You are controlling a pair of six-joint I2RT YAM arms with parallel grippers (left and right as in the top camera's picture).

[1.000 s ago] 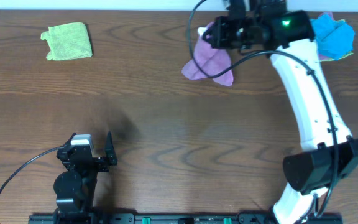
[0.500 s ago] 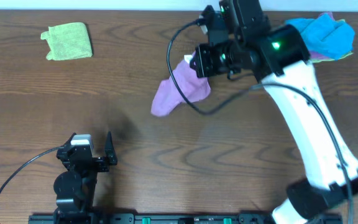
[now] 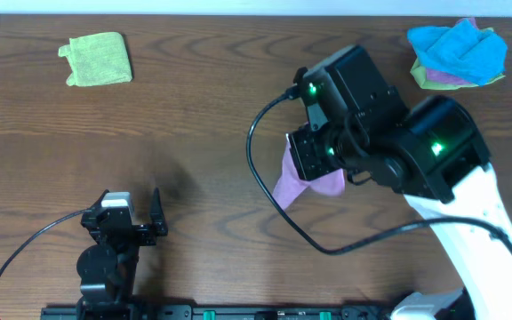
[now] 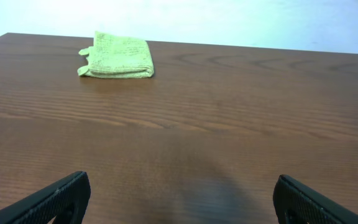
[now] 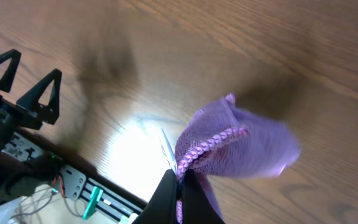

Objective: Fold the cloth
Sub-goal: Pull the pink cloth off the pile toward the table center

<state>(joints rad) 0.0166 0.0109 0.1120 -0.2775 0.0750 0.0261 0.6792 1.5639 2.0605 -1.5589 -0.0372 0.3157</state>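
Soft, light and limp, the cloth (image 3: 299, 185) hangs bunched over the surface (image 3: 194, 133) just 3 o'clock of centre, its stitched hem pinched in the closed right fingers (image 5: 165, 196), though a corner looks better to grip; left fingers (image 4: 58, 196) gape empty.

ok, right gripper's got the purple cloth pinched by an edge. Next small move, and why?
Probably lower the right gripper until the purple cloth drapes onto the table: it hangs bunched from the shut jaws, so it needs laying flat before any fold.
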